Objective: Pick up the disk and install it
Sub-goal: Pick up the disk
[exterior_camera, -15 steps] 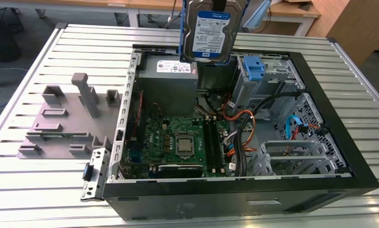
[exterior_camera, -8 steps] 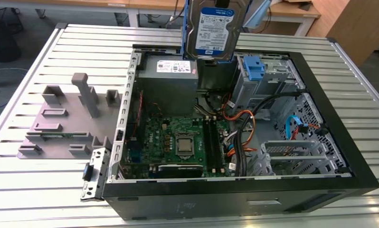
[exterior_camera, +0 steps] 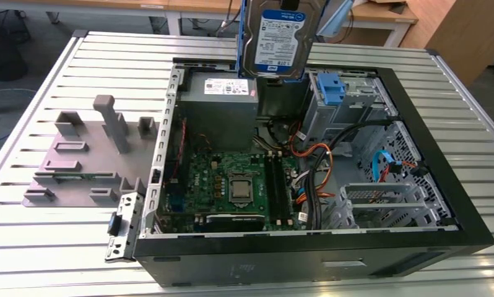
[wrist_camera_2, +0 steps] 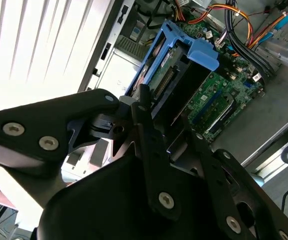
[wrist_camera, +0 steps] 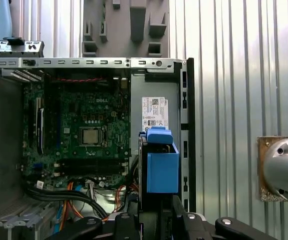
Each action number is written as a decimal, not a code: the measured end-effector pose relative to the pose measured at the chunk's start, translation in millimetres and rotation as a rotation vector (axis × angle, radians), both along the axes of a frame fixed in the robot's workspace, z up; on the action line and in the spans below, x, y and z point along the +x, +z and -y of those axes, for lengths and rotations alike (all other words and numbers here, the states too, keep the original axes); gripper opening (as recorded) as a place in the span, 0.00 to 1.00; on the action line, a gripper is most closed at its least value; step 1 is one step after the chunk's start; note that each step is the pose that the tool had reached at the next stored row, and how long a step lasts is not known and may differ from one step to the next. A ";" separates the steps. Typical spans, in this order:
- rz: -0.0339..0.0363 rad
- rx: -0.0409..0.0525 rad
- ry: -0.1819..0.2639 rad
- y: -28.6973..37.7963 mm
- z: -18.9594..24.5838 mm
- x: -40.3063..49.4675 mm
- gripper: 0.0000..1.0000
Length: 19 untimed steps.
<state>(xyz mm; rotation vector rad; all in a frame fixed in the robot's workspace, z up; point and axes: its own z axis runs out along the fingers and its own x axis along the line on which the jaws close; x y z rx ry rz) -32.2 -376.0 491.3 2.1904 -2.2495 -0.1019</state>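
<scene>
The gripper (wrist_camera_2: 166, 116) pinches the disk (exterior_camera: 277, 37) on edge, high above the open computer case's (exterior_camera: 313, 260) power-supply (exterior_camera: 220, 102) corner, apparently to clear its walls.

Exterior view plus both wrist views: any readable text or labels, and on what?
Nothing can be quoted reliably.
Disk, blue-and-white label: print too small to read.
Power supply box, white sticker: print too small to read.
Circuit board, white markings: too small to read.
</scene>
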 end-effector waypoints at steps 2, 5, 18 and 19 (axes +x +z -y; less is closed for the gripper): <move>-0.0001 -0.0001 0.000 0.0 0.1 0.0 0.35; 0.0000 -0.0001 0.000 0.1 2.3 0.0 0.35; 0.0000 -0.0001 0.000 0.0 23.0 0.0 0.35; 0.0000 -0.0001 0.000 0.0 25.0 0.0 0.35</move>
